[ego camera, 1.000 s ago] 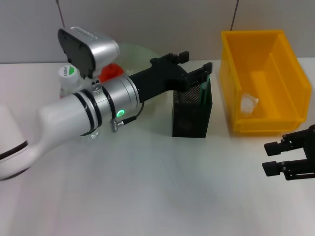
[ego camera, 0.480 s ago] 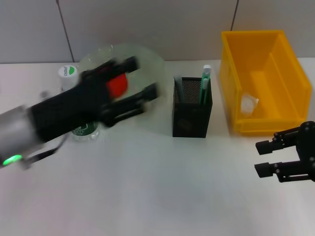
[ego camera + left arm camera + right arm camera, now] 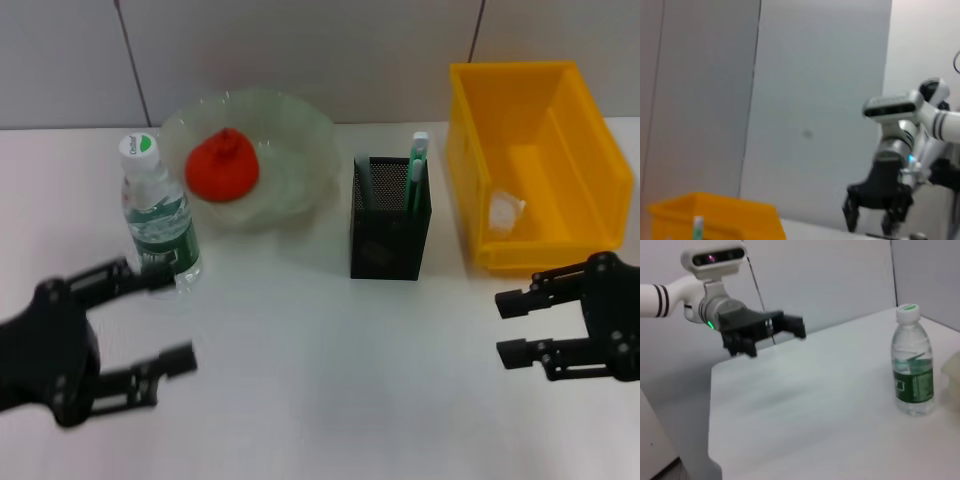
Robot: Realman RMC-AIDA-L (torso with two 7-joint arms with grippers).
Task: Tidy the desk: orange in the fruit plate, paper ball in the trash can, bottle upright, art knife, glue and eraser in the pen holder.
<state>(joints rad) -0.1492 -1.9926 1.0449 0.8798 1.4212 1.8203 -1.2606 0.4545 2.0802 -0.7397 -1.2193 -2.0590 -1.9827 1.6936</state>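
With the orange sitting in the fruit plate at the back edge of the bench, the bottle upright just left of the plate, and the paper ball inside the yellow trash can at the back right corner, I judge the tidy essentially done. Pen holder sits mid-bench between plate and bin with a green-white stick and a dark item poking out; can't confirm all three of knife, glue and eraser are in, but none lies loose on the bench. My left gripper is empty, jaws apart, near the front left corner. Right gripper also empty and spread, near the right edge in front of the bin. Versus a second ago: my left arm was stretched over the pen holder, now it's pulled back to the front left; right gripper shifted slightly inward.
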